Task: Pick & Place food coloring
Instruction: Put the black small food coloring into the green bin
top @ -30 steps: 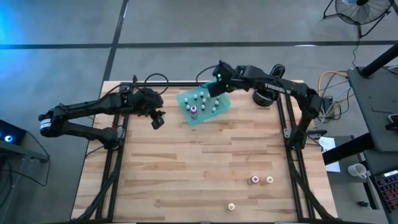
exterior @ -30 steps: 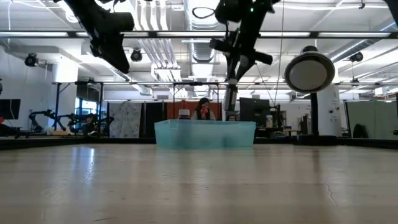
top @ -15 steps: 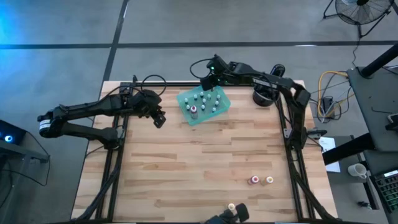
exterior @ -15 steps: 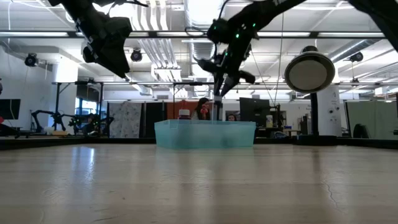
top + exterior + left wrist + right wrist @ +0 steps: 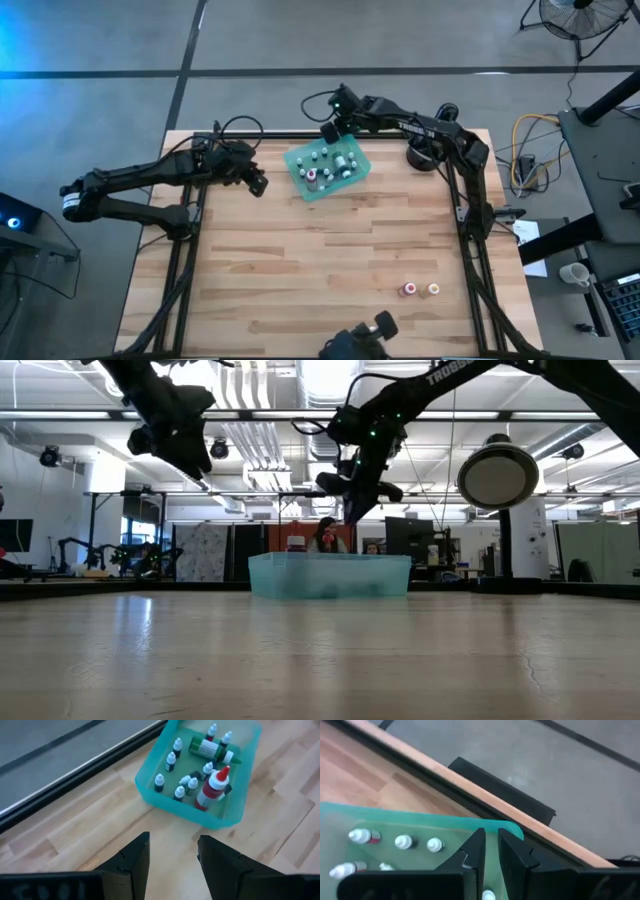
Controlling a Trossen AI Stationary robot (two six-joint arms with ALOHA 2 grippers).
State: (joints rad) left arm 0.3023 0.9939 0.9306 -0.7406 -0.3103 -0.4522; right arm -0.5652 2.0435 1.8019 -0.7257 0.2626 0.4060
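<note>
Food coloring bottles (image 5: 192, 782), tiny and white-capped, stand in the translucent teal rectangular plastic tray (image 5: 357, 165) at the wooden table's (image 5: 300, 270) far edge; two larger bottles sit near the front right. The left wrist view shows a green bottle (image 5: 210, 749) lying flat. The right gripper (image 5: 489, 851) hangs clenched and empty over the tray's rim. The left gripper (image 5: 172, 851) hovers beside the tray, fingers parted.

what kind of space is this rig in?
Probably a robotics lab or open workshop: exposed ceiling ducts and lights, another robot arm on a far bench, a floor fan beside the wooden table.
</note>
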